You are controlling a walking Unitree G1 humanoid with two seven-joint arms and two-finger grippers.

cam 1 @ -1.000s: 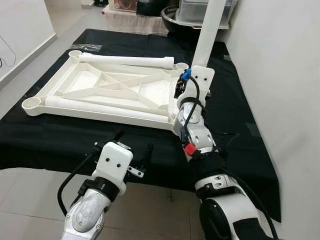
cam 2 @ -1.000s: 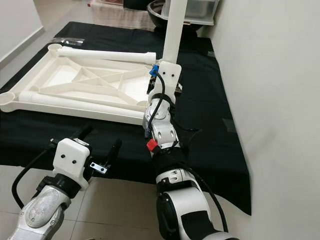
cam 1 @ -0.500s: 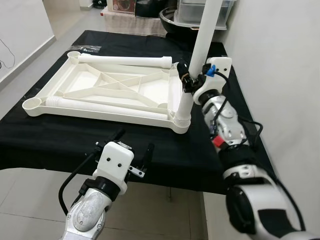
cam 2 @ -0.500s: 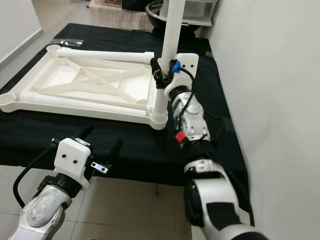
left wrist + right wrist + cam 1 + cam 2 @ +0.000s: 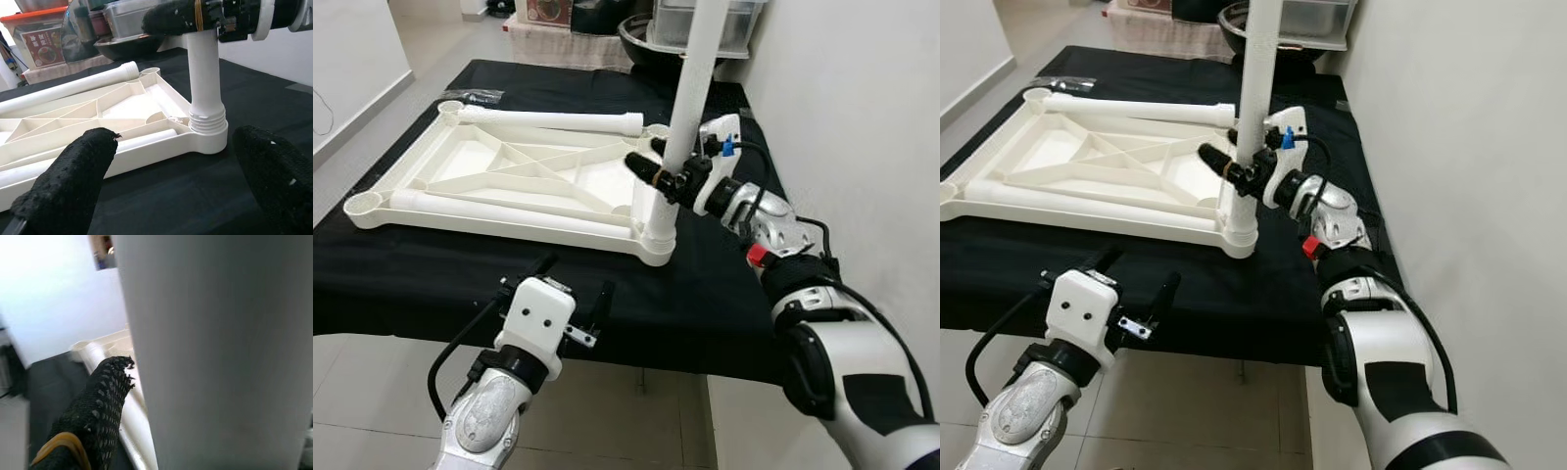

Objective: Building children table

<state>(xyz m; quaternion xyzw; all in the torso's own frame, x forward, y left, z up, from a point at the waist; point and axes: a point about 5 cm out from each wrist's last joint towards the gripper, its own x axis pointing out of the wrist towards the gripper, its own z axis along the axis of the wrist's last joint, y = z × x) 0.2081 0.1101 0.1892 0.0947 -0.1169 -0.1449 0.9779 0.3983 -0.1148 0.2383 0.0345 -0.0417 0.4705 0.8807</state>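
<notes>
In the left eye view, an upturned white plastic tabletop point(image 5: 509, 181) lies on a black cloth point(image 5: 724, 284), with two loose table legs point(image 5: 548, 120) lying along its long edges. A third leg, the upright leg point(image 5: 690, 88), stands in the near right corner socket point(image 5: 658, 240), and the right gripper point(image 5: 658, 168) is open around it well above the socket. The left gripper point(image 5: 570, 294) hangs near the table's front edge, fingers spread wide and holding nothing. In the right eye view, storage bins point(image 5: 1317, 18) and a dark bowl stand behind the table, close to the white wall point(image 5: 1469, 147). The left wrist view looks between its two black fingers point(image 5: 68, 181) at the socket's threaded collar. In the right wrist view the white leg blocks most of the scene, one black finger point(image 5: 95, 416) beside it.
</notes>
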